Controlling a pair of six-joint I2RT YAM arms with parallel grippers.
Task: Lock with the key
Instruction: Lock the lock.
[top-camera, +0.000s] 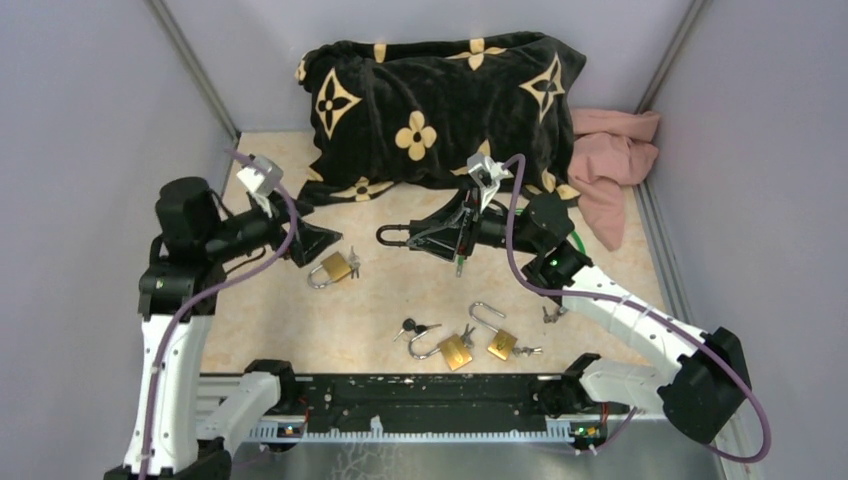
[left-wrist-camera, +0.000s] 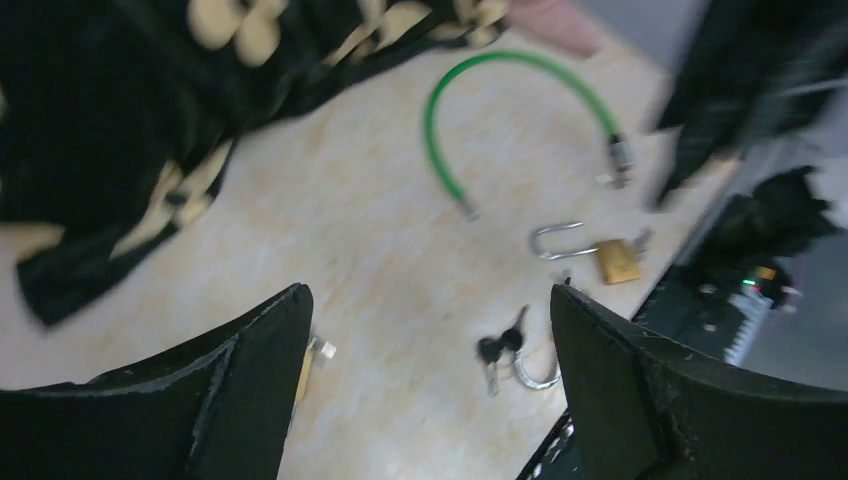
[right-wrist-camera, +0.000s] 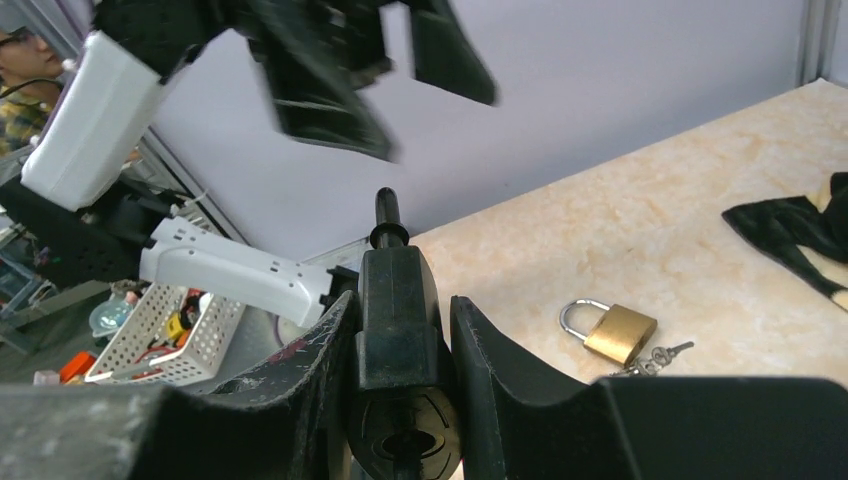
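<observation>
Right gripper (right-wrist-camera: 402, 330) is clamping the black lock (right-wrist-camera: 395, 290). Left gripper (left-wrist-camera: 430, 300), jaws apart, is hovering beside the brass padlock (top-camera: 337, 267).

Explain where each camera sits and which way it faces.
Top external: high behind the robot, looking down on the beige table, left arm and right arm.
Left wrist: looks down at the table past its open left end effector.
Right wrist: looks across the table; right end effector clamps a black shackle lock.
Top and right wrist share the brass padlock.
</observation>
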